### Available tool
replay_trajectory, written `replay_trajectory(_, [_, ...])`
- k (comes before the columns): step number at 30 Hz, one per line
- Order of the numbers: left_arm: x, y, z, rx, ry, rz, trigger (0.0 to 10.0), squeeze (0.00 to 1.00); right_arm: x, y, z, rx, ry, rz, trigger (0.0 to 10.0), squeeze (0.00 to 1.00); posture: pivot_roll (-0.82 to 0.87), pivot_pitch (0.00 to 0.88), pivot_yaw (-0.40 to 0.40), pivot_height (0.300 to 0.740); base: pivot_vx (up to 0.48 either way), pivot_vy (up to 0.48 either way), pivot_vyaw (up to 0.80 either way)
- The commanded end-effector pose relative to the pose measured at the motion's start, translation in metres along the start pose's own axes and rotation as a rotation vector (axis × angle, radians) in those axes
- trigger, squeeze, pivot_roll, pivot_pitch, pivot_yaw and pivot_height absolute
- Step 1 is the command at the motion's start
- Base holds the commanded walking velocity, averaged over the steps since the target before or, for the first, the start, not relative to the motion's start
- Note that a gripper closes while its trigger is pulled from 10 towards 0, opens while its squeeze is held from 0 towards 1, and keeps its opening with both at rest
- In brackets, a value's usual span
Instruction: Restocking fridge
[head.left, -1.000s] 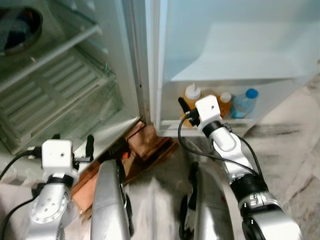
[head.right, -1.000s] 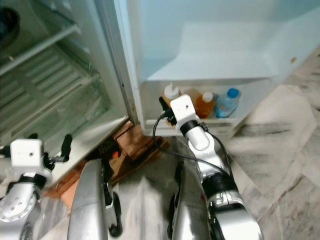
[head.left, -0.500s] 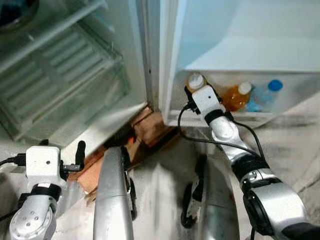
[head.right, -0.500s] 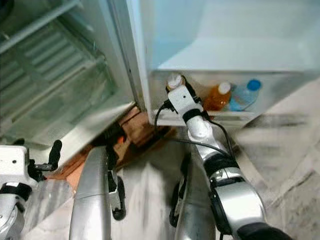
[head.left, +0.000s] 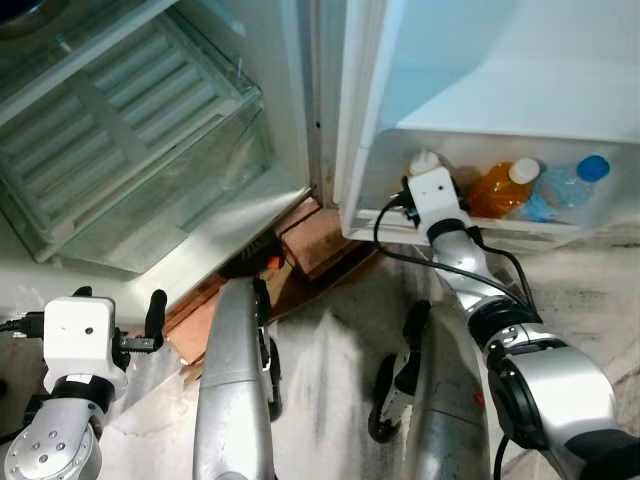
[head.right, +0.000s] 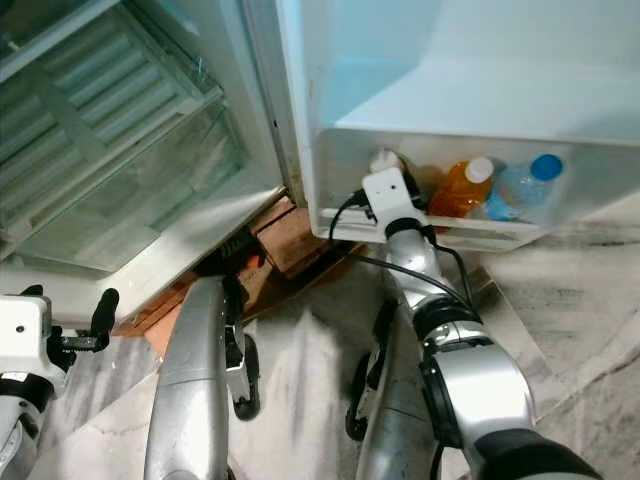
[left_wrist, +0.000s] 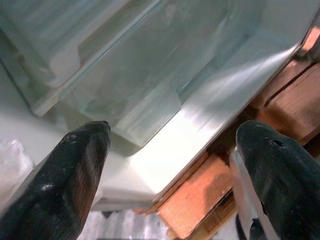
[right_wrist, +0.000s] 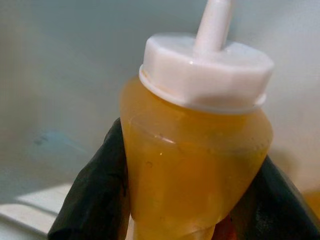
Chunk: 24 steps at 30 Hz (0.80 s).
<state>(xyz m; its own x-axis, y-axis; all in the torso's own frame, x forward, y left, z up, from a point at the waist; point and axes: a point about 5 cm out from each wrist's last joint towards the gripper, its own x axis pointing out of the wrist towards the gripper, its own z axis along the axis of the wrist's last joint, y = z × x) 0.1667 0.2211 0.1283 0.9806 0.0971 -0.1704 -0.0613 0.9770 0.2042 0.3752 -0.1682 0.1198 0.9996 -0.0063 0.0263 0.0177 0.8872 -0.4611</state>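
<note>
A squeeze bottle (right_wrist: 195, 150) of amber liquid with a white nozzle cap (head.left: 425, 160) stands at the left end of the fridge door's bottom shelf (head.left: 470, 232). My right gripper (right_wrist: 195, 205) is shut on the bottle, one black finger (right_wrist: 95, 195) on each side of its body. In the head views the right wrist box (head.left: 436, 195) hides most of the bottle. An orange juice bottle (head.left: 503, 187) and a blue-capped water bottle (head.left: 572, 186) stand beside it on the same shelf. My left gripper (left_wrist: 175, 129) is open and empty, low at the left (head.left: 118, 300), facing the fridge's base.
The open fridge body holds a clear crisper drawer (head.left: 150, 150) under a glass shelf. Reddish wooden blocks (head.left: 312, 240) lie under the fridge by the door hinge. Marble floor (head.left: 330, 360) runs in front, and my two silver legs (head.left: 235, 400) stand on it.
The whole picture has shifted, so the camera has moved nearer the door shelf. My right gripper stays on the squeeze bottle in that shelf. The left arm sits lower in the picture.
</note>
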Motion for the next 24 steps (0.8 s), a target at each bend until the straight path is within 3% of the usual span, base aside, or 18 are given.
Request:
replay_trajectory(1, [-0.005, 0.003, -0.004, 0.008, 0.034, 0.000, 10.0, 0.00, -0.004, -0.005, -0.013, 0.010, 0.072, -0.043, 10.0, 0.00, 0.32, 0.461, 0.059, 0.547, 0.000, 0.000, 0.00])
replay_trajectory(3, [-0.001, 0.002, -0.003, 0.010, 0.035, -0.011, 10.0, 0.00, -0.003, -0.015, -0.015, 0.008, 0.091, -0.104, 10.0, 0.00, 0.32, 0.453, 0.070, 0.547, 0.000, 0.000, 0.00])
replay_trajectory(8, [0.004, 0.002, -0.002, 0.013, 0.032, -0.022, 10.0, 0.00, -0.001, -0.021, -0.015, 0.047, 0.101, -0.144, 10.0, 0.00, 0.32, 0.440, 0.080, 0.547, 0.000, 0.000, 0.00])
replay_trajectory(9, [0.006, 0.001, -0.001, 0.015, 0.029, -0.026, 10.0, 0.00, -0.001, -0.022, -0.014, 0.092, 0.104, -0.156, 10.0, 0.20, 0.32, 0.437, 0.083, 0.547, 0.000, 0.000, 0.00])
replay_trajectory(10, [0.007, 0.001, -0.001, 0.016, 0.028, -0.028, 10.0, 0.00, -0.001, -0.022, -0.014, 0.105, 0.104, -0.159, 10.0, 0.96, 0.32, 0.437, 0.083, 0.547, 0.000, 0.000, 0.00])
replay_trajectory(13, [0.009, -0.002, 0.001, 0.018, 0.018, -0.036, 10.0, 0.00, 0.001, -0.024, -0.011, 0.154, 0.090, -0.180, 10.0, 1.00, 0.32, 0.427, 0.086, 0.547, 0.000, 0.000, 0.00])
replay_trajectory(24, [0.016, -0.001, 0.003, 0.020, -0.001, -0.033, 10.0, 0.00, 0.014, -0.041, 0.025, 0.159, -0.063, -0.259, 10.0, 1.00, 0.32, 0.408, 0.086, 0.547, 0.000, 0.000, 0.00])
